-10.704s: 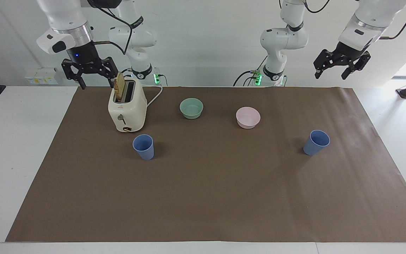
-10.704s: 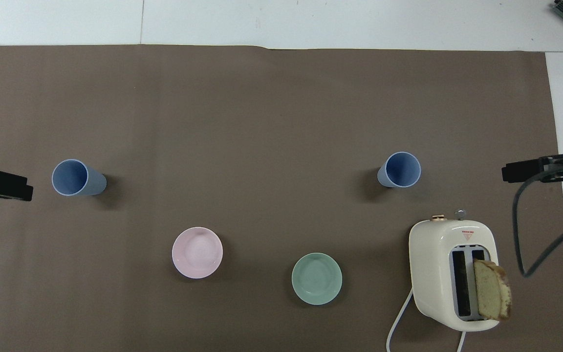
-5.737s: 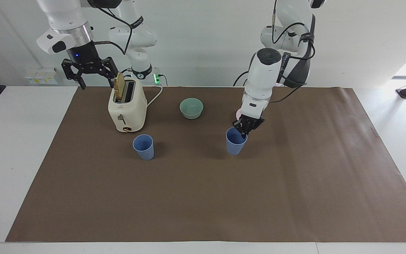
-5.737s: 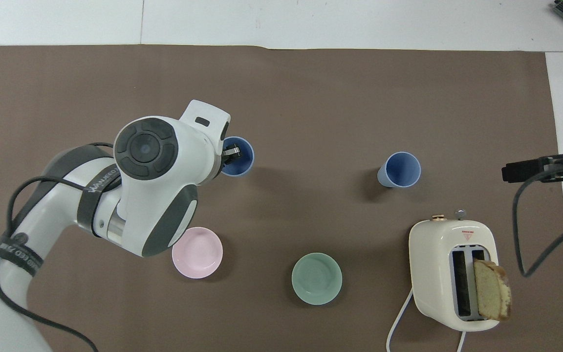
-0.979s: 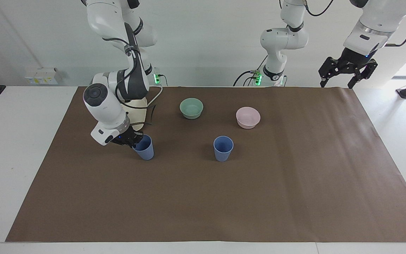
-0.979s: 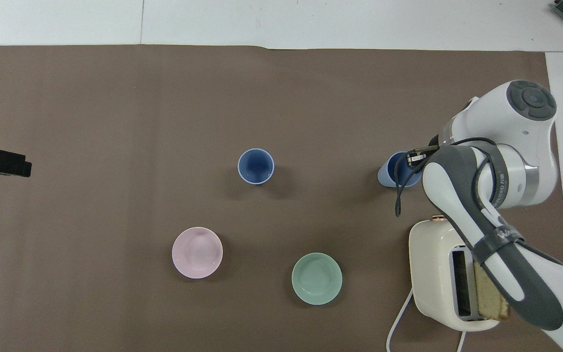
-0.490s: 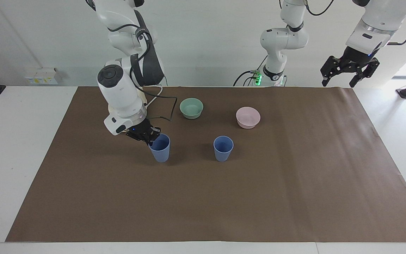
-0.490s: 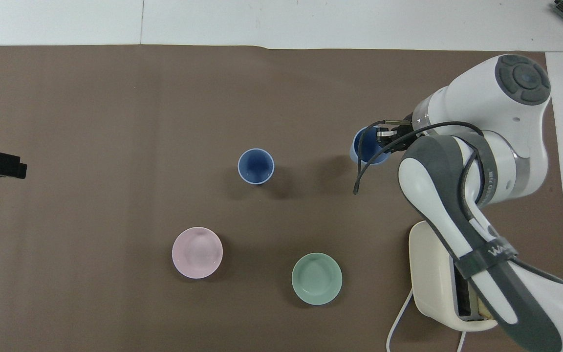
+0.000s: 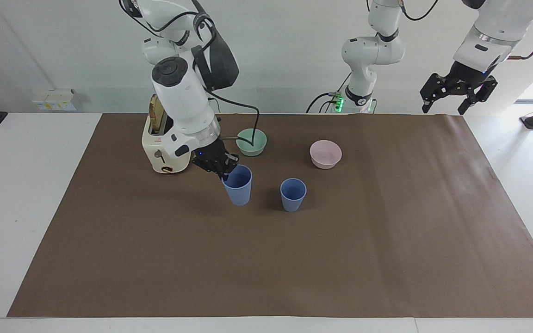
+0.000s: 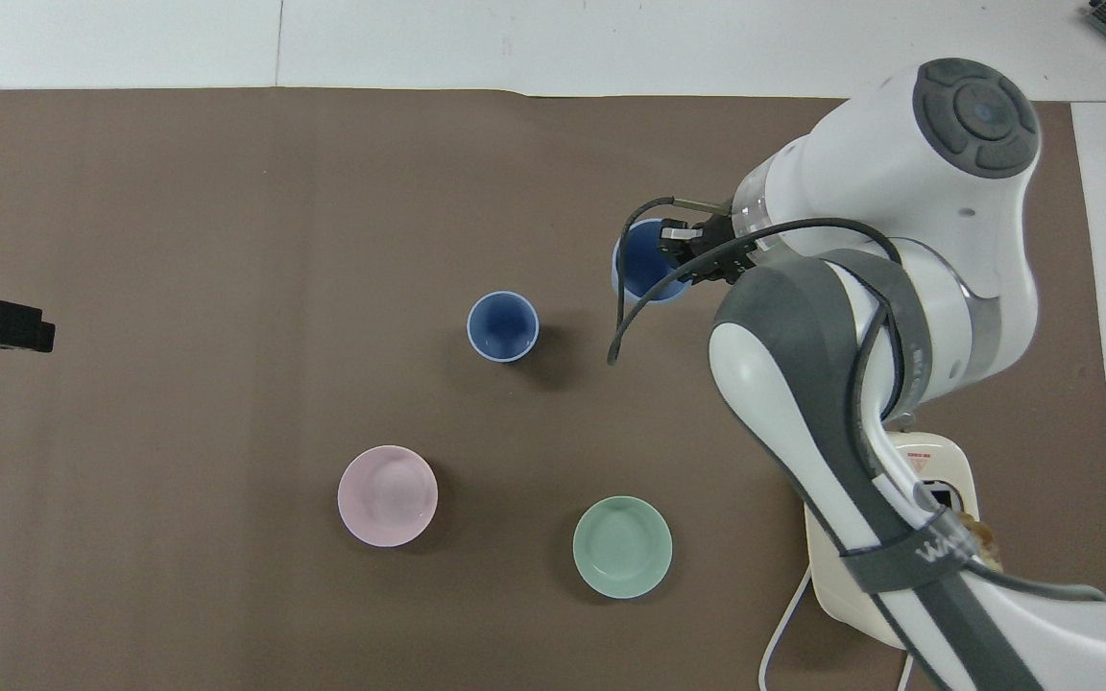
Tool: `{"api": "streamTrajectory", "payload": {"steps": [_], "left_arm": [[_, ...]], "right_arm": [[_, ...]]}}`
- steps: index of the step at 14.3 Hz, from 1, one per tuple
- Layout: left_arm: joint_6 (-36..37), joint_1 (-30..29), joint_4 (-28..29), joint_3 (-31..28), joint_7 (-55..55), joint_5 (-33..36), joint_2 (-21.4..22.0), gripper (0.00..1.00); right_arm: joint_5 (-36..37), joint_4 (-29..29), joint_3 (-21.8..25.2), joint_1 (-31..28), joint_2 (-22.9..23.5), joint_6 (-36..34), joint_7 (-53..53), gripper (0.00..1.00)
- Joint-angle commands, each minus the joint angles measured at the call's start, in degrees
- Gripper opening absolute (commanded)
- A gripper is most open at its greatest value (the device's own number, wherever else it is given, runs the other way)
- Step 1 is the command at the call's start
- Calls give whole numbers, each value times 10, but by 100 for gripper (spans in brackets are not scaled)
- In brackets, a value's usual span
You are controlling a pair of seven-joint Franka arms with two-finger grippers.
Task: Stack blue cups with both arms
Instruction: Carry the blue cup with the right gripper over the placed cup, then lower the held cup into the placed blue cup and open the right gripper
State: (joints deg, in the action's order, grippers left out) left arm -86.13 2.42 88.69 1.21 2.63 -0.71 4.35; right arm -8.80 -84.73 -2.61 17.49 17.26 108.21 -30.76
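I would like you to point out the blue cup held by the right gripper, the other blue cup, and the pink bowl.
held blue cup [image 9: 238,190], facing view, on its outer wall.
standing blue cup [image 9: 292,199], facing view, on its outer wall.
pink bowl [image 10: 387,495], overhead view, on its inside.

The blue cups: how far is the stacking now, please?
Done: one cup stands alone mid-mat, released. In hand: the right pincer is shut on the rim of the other cup, which hangs off the mat beside the first. The left pincer waits open over the mat's edge. Left: bring the held cup over the standing one and lower it in.
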Motion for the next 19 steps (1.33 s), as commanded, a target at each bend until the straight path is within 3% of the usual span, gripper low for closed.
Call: {"api": "streamTrajectory", "payload": {"steps": [1, 4, 11, 19], "left_arm": [[4, 2, 9, -1, 4, 4, 11, 100], [5, 9, 10, -10, 4, 4, 11, 100], [5, 0, 7, -8, 4, -3, 11, 100], [3, 1, 8, -8, 4, -3, 11, 100]], "right_arm": [[-1, 83, 4, 38, 48, -17, -49, 0], [4, 121, 5, 69, 64, -20, -60, 0], [7, 114, 0, 125, 63, -47, -72, 0], [10, 88, 0, 118, 70, -19, -71, 0]]}}
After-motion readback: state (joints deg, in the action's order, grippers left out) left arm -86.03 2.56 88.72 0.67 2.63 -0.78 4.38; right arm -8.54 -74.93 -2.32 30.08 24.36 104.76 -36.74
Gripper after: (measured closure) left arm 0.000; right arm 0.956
